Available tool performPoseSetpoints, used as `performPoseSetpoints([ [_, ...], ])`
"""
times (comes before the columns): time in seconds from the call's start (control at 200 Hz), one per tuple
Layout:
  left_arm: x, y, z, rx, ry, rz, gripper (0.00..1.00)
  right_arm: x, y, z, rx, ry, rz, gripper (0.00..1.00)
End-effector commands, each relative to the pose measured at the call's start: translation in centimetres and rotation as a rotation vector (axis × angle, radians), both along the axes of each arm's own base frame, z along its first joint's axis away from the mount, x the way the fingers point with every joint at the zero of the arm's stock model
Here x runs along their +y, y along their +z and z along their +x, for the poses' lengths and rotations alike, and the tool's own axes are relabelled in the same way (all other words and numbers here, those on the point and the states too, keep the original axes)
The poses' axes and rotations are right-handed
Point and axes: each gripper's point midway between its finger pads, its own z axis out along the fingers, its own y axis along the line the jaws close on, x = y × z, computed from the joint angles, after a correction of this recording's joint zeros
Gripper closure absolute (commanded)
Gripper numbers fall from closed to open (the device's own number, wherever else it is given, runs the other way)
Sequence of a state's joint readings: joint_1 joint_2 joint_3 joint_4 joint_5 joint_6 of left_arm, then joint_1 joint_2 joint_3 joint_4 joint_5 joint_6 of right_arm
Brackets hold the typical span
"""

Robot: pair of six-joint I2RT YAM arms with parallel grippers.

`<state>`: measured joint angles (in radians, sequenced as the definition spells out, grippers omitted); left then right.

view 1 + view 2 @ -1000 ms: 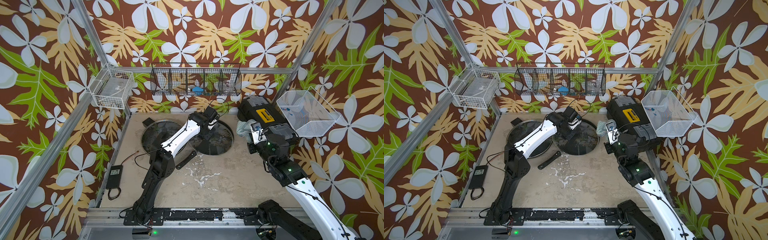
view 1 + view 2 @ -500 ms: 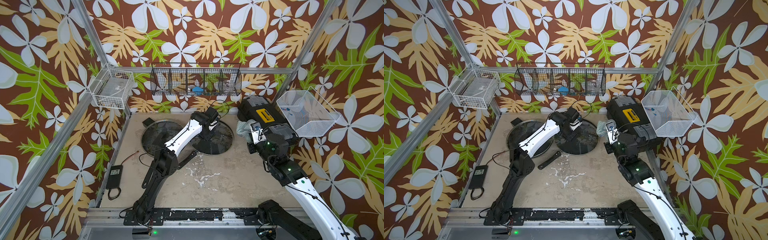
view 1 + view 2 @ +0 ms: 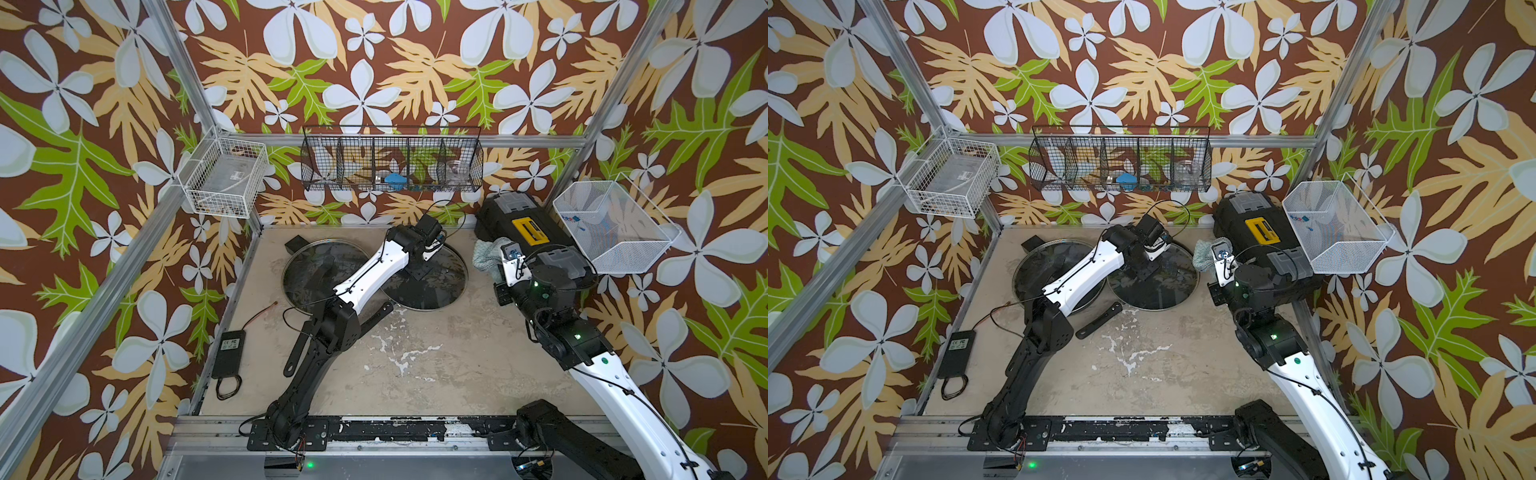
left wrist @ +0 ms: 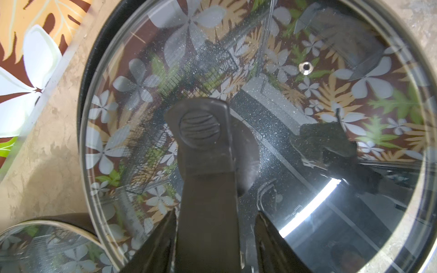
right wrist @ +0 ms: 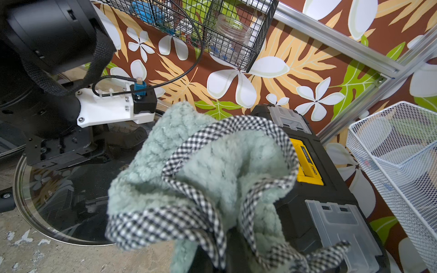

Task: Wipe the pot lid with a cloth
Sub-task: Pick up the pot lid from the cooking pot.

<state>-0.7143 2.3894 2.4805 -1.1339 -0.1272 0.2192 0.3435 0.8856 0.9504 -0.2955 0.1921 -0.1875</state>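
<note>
My right gripper point(image 5: 212, 260) clamps the cloth point(image 5: 201, 175), three o'clock of the lid point(image 3: 440, 286), ready to wipe; my left gripper point(image 4: 216, 217) straddles the handle point(image 4: 203, 132), half open, not gripping it.

Left pincer point(image 4: 216, 214) now looser, jaws apart beside the lid handle point(image 4: 203, 127); elbow farther right.

Our left arm point(image 3: 365, 276) reaches from the near rail away to the far middle, with the elbow raised and the wrist bent downward. Our left gripper point(image 4: 216, 212) points down with its fingers point(image 4: 163, 241) parted, one on each side of the lid handle point(image 4: 203, 132), and a gap shows on one side. Our right arm point(image 3: 615, 386) rises from the near right corner toward the far right. Our right gripper point(image 5: 208, 260) is clamped on the cloth point(image 5: 212, 160).
</note>
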Motion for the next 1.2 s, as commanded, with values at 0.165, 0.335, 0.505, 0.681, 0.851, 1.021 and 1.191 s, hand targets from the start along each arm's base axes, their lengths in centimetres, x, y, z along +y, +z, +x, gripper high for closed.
performPoseSetpoints([
  [0.165, -0.2, -0.7, 0.3, -0.009, -0.029, 0.01, 0.6, -0.1, 1.2, 0.5, -0.044, -0.02, 0.022, 1.0],
  [0.335, -0.5, -0.4, 0.4, -0.014, -0.036, -0.006, 0.83, -0.2, 1.4, 0.4, -0.047, -0.022, 0.025, 1.0],
  [0.505, -0.7, 1.8, 0.9, -0.076, -0.044, -0.032, 1.0, -0.2, 1.2, 0.5, -0.044, -0.024, 0.026, 1.0],
  [0.681, -0.8, 7.0, 1.8, -0.194, -0.016, -0.139, 1.0, 0.0, 1.1, 0.5, -0.044, -0.019, 0.039, 1.0],
  [0.851, -0.6, 10.2, 2.3, -0.219, 0.01, -0.276, 1.0, 0.3, 1.1, 0.5, -0.049, -0.013, 0.075, 1.0],
  [1.021, 0.0, 11.2, 2.3, -0.139, 0.039, -0.398, 1.0, 0.2, 2.0, 0.1, -0.066, -0.015, 0.107, 1.0],
  [1.191, 0.5, 13.8, 1.4, -0.04, 0.038, -0.573, 1.0, 0.8, 4.0, -0.3, -0.098, 0.018, 0.176, 1.0],
])
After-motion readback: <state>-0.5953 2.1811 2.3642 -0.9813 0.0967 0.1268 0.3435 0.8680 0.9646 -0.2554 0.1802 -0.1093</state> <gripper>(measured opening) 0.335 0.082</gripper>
